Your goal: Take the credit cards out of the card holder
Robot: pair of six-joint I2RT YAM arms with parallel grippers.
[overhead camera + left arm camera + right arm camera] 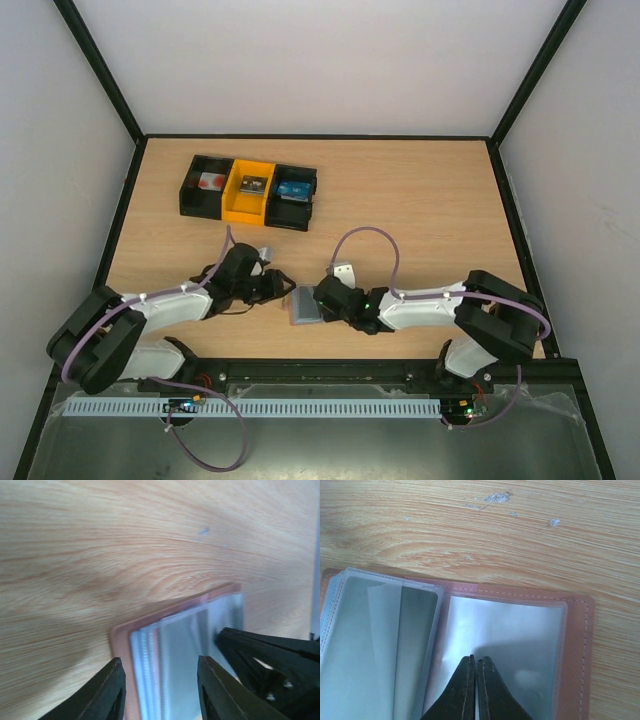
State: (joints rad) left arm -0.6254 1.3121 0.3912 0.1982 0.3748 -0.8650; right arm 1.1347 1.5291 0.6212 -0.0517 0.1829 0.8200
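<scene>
While tip-to-tip on the card holder, right fingers; left fingers apart.

top: overhead, far — whole table; wrists: close, looking down — share card holder

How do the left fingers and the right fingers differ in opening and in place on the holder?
The left fingers stand apart; the right fingers are pressed together. The left fingers straddle the stacked sleeves on one side of the holder; the right fingers touch the single clear pocket on its other side. Both are black and low over the open holder.
</scene>
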